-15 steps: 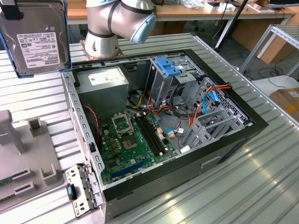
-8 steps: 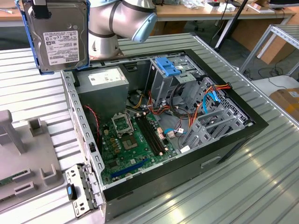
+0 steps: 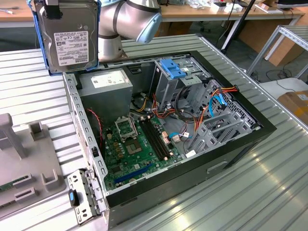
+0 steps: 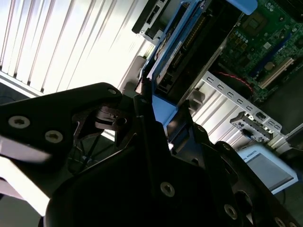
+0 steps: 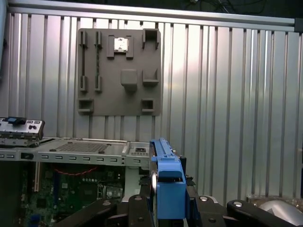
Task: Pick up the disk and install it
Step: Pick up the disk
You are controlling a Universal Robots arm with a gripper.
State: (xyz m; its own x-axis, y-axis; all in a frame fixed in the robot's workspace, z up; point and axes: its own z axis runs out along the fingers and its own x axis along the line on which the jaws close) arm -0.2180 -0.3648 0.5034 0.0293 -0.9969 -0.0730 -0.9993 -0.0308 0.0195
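The disk, a dark hard drive with a white label and blue side rails, hangs upright in the air at the exterior view's upper left, above the corrugated table and beside the open computer case. My gripper is shut on it, its black fingers pressing the blue rail from both sides. In the second wrist view the gripper clamps the disk's blue edge, with the motherboard beyond it.
Inside the case stand a grey metal drive cage with a blue top, a grey power supply box, the green motherboard and loose cables. A grey fixture plate lies at the exterior view's left. The arm's elbow is behind the case.
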